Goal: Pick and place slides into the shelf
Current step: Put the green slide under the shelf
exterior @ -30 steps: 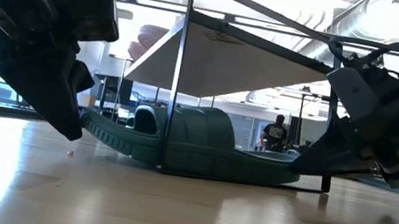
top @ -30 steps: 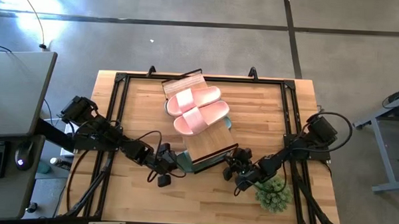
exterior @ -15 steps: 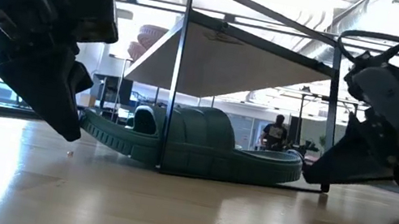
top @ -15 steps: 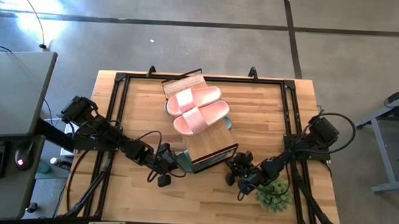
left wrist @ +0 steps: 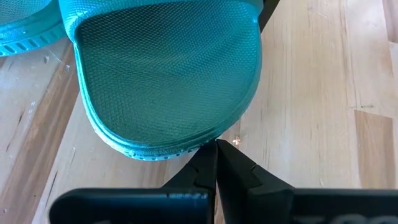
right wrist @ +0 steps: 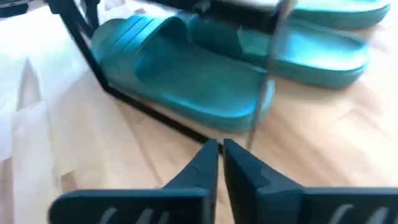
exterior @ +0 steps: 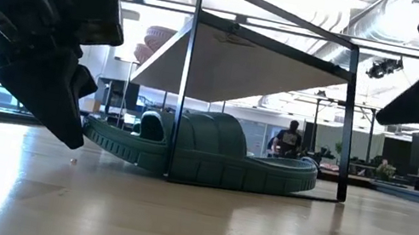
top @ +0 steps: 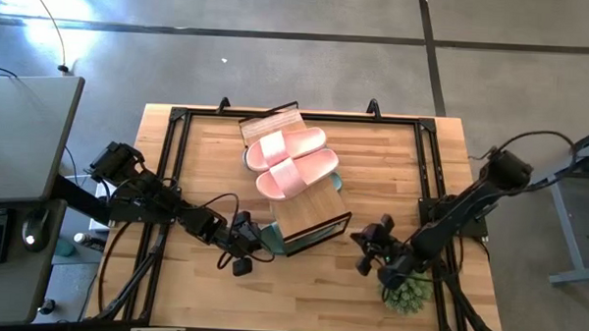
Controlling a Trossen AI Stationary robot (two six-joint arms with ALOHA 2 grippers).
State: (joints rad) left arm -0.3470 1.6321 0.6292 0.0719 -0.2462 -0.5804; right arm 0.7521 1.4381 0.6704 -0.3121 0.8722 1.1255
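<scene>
Pink slides [top: 295, 162] atop shelf [top: 312, 213] (diagonal)
</scene>
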